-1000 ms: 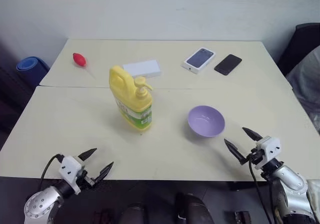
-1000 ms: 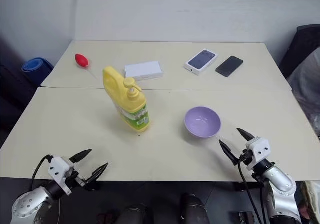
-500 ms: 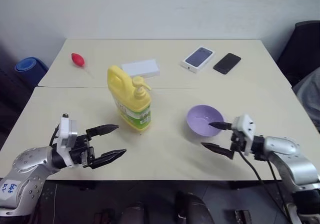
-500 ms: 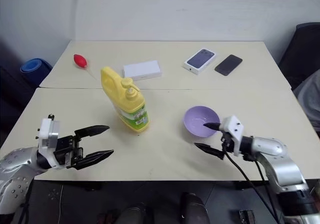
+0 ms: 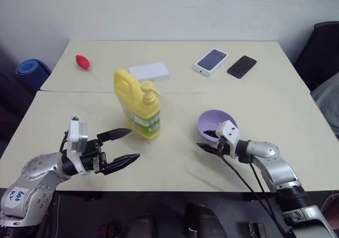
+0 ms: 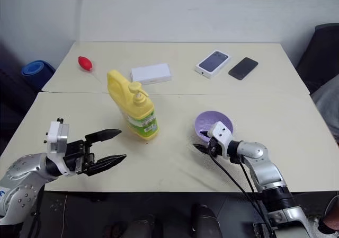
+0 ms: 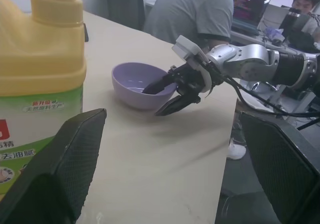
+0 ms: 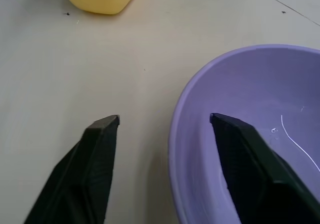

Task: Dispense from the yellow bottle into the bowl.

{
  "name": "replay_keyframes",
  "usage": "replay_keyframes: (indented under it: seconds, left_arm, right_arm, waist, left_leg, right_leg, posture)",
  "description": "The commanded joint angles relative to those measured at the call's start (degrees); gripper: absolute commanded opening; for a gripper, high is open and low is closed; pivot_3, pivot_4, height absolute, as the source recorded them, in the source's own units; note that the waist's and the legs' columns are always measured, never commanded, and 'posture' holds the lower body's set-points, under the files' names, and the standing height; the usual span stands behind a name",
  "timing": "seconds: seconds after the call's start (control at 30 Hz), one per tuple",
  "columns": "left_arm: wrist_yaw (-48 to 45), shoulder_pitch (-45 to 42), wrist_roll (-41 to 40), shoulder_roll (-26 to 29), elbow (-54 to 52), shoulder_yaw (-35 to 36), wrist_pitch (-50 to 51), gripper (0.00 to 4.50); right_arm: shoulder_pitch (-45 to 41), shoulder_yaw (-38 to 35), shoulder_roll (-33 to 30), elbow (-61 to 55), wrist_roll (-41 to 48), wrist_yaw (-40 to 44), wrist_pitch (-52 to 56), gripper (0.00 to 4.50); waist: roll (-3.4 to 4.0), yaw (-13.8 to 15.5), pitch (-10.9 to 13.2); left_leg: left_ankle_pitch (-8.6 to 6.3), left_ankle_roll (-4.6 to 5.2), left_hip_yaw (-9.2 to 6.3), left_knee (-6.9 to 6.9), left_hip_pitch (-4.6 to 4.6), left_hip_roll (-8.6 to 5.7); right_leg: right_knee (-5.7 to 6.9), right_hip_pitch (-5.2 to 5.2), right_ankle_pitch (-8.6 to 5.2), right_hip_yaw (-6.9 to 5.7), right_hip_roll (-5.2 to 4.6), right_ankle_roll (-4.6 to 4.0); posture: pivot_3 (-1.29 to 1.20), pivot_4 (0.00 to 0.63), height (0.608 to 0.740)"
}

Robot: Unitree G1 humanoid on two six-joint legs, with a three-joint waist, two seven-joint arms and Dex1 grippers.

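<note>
The yellow bottle [image 5: 137, 109] stands upright at the table's middle, its pump spout pointing toward the bowl. The lavender bowl [image 5: 218, 122] sits to its right. My right gripper [image 5: 207, 141] is at the bowl's near left rim. One finger [image 8: 235, 149] is inside the bowl and the other finger [image 8: 95, 154] is outside, so the jaws straddle the rim [image 8: 175, 134] with a gap on each side. My left gripper [image 5: 131, 144] hovers open, level, just left of and nearer than the bottle [image 7: 35, 64], holding nothing. The left wrist view also shows the bowl [image 7: 135, 82] and right gripper [image 7: 167, 95].
At the back of the table lie a red bulb [image 5: 82, 62], a white box [image 5: 149, 71], a phone box [image 5: 210, 61] and a black phone [image 5: 242, 67]. A blue roll [image 5: 30, 68] lies off the left side. A seated person [image 7: 200, 14] shows beyond the table.
My left arm rose from just over the table's front edge to beside the bottle, then held still. My right gripper swung left to the bowl, and its fingers narrowed around the rim.
</note>
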Motion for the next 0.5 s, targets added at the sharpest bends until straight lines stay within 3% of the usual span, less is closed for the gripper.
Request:
replay_keyframes:
  seconds: [0.03,0.2,0.37,0.5]
  left_arm:
    - [0.38,0.22,-0.52,-0.40,-2.21,1.63,-0.32,4.50]
    - [0.71,-0.30,-1.67,-0.72,-1.56,2.58,0.31,4.50]
    - [1.77,-1.98,-12.68,2.73,-2.74,9.00,7.92,4.50]
    - [4.57,-9.68,-19.31,7.96,-2.72,13.78,11.82,4.50]
  right_arm:
    - [0.40,-2.03,-0.35,0.00,0.43,0.63,-1.72,1.63]
    - [-0.23,-2.80,-0.94,1.02,0.82,2.51,-3.51,0.02]
    - [-0.06,-3.50,-5.76,-5.96,4.70,12.18,-3.64,0.02]
    - [-1.87,-3.54,-10.74,-14.65,7.90,17.71,0.82,0.02]
  waist:
    - [0.00,-0.01,0.00]
    - [-0.01,-0.03,-0.01]
    - [-0.01,0.01,0.02]
    - [-0.03,0.15,0.08]
  left_leg:
    - [0.00,0.00,0.00,0.00,0.00,0.00]
    - [0.00,0.00,0.00,0.00,0.01,0.01]
    - [0.01,-0.01,-0.01,-0.01,-0.01,0.06]
    - [0.01,-0.01,-0.02,0.03,-0.01,0.05]
  right_leg:
    - [0.00,0.00,0.00,0.00,0.00,0.00]
    - [0.01,0.00,0.00,0.01,0.00,0.00]
    - [0.01,-0.04,0.00,0.02,-0.06,0.00]
    - [0.05,-0.03,0.00,0.03,-0.17,0.00]
  posture:
    - [0.00,0.150,0.740]
    - [0.00,0.150,0.740]
    - [0.00,0.150,0.740]
    - [0.00,0.150,0.740]
